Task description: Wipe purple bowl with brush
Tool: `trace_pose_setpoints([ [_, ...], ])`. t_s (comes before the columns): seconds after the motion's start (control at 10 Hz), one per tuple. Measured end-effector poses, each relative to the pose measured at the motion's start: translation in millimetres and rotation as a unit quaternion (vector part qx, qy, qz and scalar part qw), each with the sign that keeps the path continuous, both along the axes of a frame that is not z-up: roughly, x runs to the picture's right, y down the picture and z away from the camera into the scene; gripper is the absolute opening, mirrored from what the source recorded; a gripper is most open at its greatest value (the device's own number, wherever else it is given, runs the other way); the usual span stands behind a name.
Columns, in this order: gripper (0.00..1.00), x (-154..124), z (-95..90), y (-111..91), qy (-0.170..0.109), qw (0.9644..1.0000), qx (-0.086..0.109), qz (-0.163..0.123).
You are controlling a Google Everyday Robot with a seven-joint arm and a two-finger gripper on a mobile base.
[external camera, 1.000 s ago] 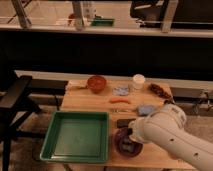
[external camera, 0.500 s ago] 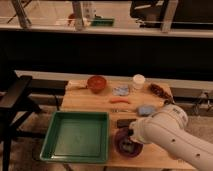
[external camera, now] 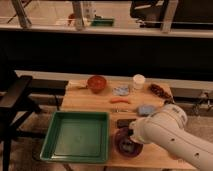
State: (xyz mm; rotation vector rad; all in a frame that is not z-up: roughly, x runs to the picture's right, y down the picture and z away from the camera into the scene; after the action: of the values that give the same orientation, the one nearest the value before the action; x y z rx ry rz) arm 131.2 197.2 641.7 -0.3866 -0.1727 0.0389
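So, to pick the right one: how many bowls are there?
2: red bowl at the back, purple bowl in front under the tool. The arm may hide more.

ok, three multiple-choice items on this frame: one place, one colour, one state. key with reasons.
1. Relative to the green tray, the purple bowl sits: A inside it; B right of it, at the front of the table; C behind it, by the cup.
2. The tray is: A green; B blue; C red.
3. The orange stick: A stands in the cup; B is inside the red bowl; C lies flat on the table.

Key: B, the bowl rests on the wood beside the tray, with the gripper over it. A, its walls and floor are green. C, it lies mid-table, apart from the arm.
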Motion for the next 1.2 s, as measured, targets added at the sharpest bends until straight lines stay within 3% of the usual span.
trace_pose_setpoints([
  [0.8,0.8,1,-0.1,-3,0.012,0.9999,0.003,-0.002],
  [1.2,0.8,4,-5.3,-17,0.016,0.9996,0.02,0.006],
])
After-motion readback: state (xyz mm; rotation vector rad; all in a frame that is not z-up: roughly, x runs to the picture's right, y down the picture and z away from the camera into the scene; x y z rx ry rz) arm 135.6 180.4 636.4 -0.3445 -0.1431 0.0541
